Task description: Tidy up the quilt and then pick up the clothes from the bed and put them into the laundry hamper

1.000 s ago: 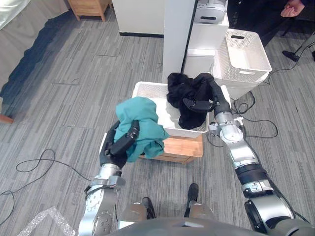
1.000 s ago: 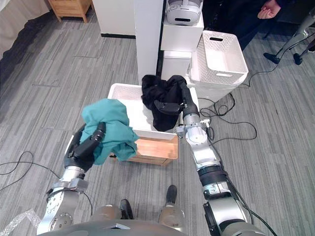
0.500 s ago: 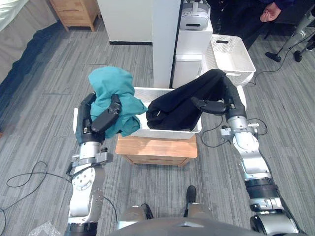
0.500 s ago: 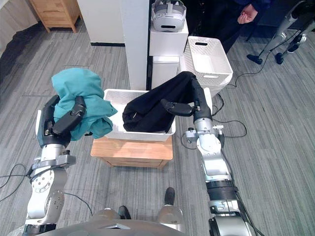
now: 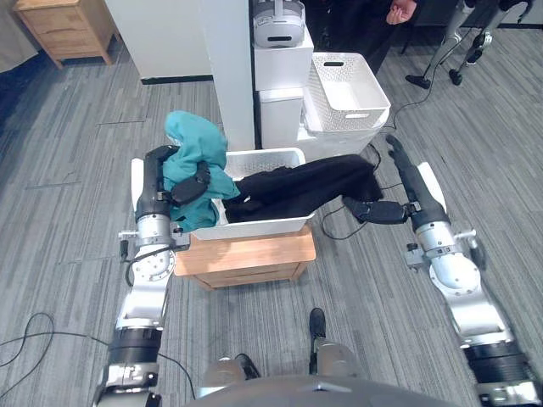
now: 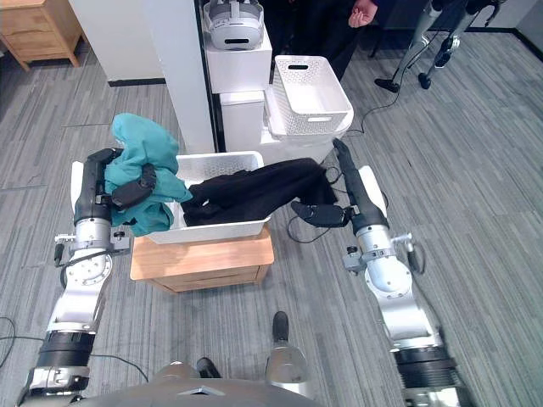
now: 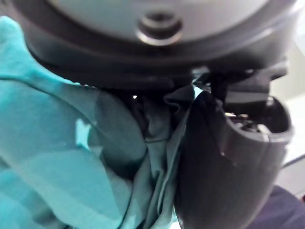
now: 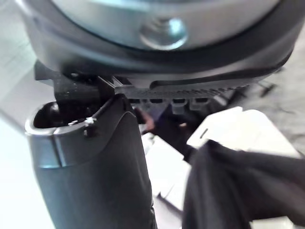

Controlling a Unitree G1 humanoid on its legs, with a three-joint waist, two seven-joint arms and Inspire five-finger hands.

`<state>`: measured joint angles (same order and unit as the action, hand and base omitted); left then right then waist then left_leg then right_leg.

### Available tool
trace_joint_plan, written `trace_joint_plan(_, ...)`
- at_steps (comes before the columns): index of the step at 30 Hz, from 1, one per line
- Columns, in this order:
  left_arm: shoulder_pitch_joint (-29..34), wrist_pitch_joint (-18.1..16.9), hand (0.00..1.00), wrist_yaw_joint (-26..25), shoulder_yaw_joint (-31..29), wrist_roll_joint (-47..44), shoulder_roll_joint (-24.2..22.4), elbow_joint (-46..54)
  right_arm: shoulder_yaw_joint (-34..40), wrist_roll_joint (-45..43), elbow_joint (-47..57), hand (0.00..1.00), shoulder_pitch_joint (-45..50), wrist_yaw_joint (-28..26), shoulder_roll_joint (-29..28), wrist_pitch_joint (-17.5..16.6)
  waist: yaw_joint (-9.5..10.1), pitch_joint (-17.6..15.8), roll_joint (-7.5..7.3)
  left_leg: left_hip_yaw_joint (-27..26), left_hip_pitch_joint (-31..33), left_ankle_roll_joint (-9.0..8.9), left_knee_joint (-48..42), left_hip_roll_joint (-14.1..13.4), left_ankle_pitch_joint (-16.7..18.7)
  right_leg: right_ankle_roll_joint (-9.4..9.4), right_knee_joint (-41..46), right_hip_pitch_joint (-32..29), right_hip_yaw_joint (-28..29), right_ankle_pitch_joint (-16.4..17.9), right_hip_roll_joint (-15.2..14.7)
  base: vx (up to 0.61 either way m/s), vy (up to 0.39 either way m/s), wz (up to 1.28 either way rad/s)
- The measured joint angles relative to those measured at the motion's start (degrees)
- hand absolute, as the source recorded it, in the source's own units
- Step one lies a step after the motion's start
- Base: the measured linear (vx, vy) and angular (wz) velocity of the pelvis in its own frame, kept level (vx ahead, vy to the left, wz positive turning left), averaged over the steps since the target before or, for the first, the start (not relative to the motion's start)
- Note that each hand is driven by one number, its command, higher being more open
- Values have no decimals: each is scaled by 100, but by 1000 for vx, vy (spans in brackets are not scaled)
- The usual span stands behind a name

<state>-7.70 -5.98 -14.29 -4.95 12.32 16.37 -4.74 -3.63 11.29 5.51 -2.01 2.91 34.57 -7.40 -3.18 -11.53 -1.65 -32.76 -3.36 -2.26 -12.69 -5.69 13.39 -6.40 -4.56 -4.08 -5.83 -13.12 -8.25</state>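
Observation:
A white laundry hamper [image 5: 263,227] stands on a low wooden stool [image 5: 246,256]. A black garment [image 5: 297,182] lies lengthwise in the hamper, its end draped over the right rim. My right hand [image 5: 416,197] stands just right of that end, open, fingers straight and thumb out, holding nothing; the black cloth [image 8: 238,186] shows past its thumb [image 8: 105,167]. My left hand [image 5: 157,182] is at the hamper's left end, shut on a bunched teal garment [image 5: 191,140], which hangs over the left rim. The teal cloth [image 7: 57,143] is pressed between palm and thumb.
Behind the hamper stand a white pillar [image 5: 225,68], white storage boxes [image 5: 280,76] and stacked white baskets [image 5: 344,85]. A wooden nightstand [image 5: 59,25] is far left. A person's hand [image 5: 399,10] shows at the top edge. Open grey floor lies on both sides.
The camera has shifted. My right hand has let go of the black garment, which now lies in the hamper. The left hand has brought the teal garment over the hamper's left rim.

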Motion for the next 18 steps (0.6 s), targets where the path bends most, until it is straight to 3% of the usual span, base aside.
trace_joint_plan(4,-312,31,0,-64,220,347,255,-110,-402,425,187,100,-185,-23,198,-416,-2,160,-179,8,230,-25,-138,-103,4,51,0,-196,2,-46,69,-35,-49,-3)
trace_joint_plan(12,-1207,93,0,-382,520,475,524,-252,-957,1100,218,100,-809,-26,824,-570,-45,166,-177,-131,643,29,-265,-107,-29,28,0,-672,154,-478,63,-73,16,-11)
trace_joint_plan(18,-1561,106,0,-515,528,663,761,-548,-971,1094,554,100,-849,-25,1007,-695,-242,155,-127,-333,970,80,-464,-217,17,-91,0,-1043,364,-697,137,-47,28,-17)
